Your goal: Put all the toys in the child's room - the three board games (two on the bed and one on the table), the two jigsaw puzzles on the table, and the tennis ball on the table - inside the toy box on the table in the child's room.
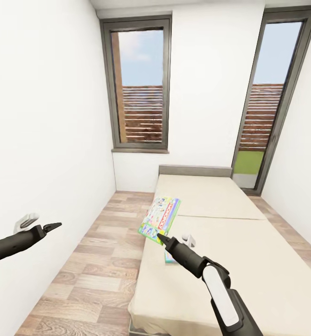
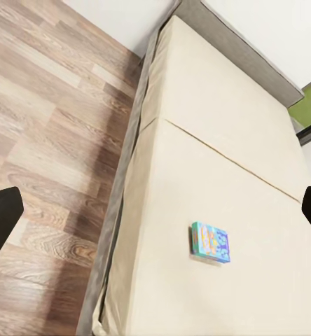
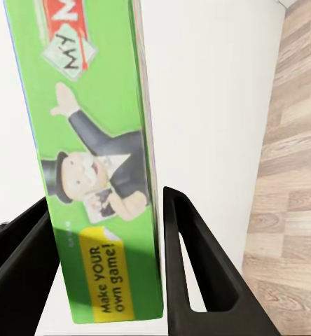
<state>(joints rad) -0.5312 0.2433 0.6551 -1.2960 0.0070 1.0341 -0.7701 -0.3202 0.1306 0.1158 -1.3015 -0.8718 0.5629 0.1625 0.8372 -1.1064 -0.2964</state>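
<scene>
1. Above the near left part of the large beige mattress bed (image 1: 230, 233), the right tool (image 1: 159, 237) holds a flat green board game box with a bright printed cover (image 1: 160, 218). The box is lifted clear of the mattress and tilted up on edge.
2. Right tool state: clamped on the green box. In the right wrist view, the two black fingers (image 3: 190, 273) stand on either side of the box (image 3: 99, 161), against its faces. The cover shows a cartoon man in a top hat and a yellow band reading "Make YOUR own game!".
3. A second board game, a small flat blue box with orange-yellow art (image 2: 211, 241), lies flat on the bed (image 2: 218, 140) near its floor-side edge. In the head view, only a corner of it (image 1: 168, 258) shows behind the right arm.
4. Left tool (image 1: 53, 227) state: the left wrist view shows its dark fingertips (image 2: 1, 217) at opposite edges of the frame, spread wide apart with nothing between them. It hangs over the wood-plank floor (image 1: 90, 261), beside the white wall (image 1: 43, 116), well apart from the bed.
5. Room: low grey headboard (image 1: 195, 171) against the far wall, with tall dark-framed windows with brown slats (image 1: 139, 93) on either side.
</scene>
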